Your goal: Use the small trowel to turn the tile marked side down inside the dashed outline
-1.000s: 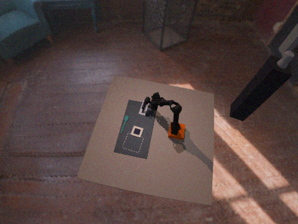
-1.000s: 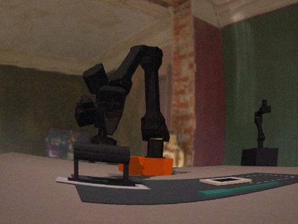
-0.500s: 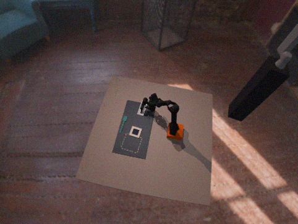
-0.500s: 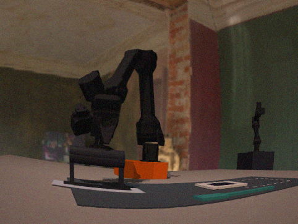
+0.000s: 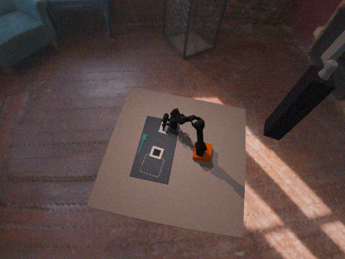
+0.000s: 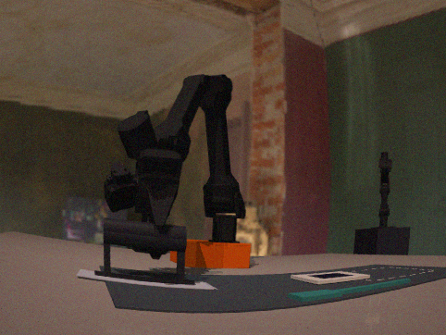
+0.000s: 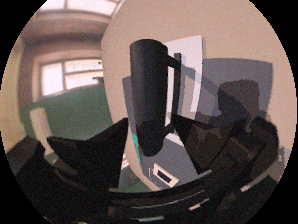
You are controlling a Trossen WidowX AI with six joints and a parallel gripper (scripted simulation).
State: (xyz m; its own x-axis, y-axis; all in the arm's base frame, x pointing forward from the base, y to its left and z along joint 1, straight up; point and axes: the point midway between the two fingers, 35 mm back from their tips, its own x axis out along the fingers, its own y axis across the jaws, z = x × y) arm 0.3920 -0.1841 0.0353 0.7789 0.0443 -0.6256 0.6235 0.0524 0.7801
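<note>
The trowel (image 5: 162, 127) (image 6: 125, 233) (image 7: 149, 75), a pale flat blade with a raised black bar handle on two posts, lies at one end of the dark mat (image 5: 168, 143) (image 6: 148, 298). My gripper (image 5: 171, 121) (image 6: 154, 221) (image 7: 150, 119) is open, pointing down with its fingertips around the handle's level; the wrist view shows the handle between the spread fingers. Contact is unclear. The tile (image 5: 157, 152) (image 6: 329, 277) (image 7: 165, 175) lies flat, its dark square facing up, mostly outside the dashed outline (image 5: 149, 174), at its nearer edge.
A flat teal tool (image 5: 141, 144) (image 6: 319, 294) (image 7: 136, 141) lies along the mat's long edge, beside the tile. The arm's orange base (image 5: 197, 154) (image 6: 217, 254) stands on the beige table (image 5: 215, 211), off the mat.
</note>
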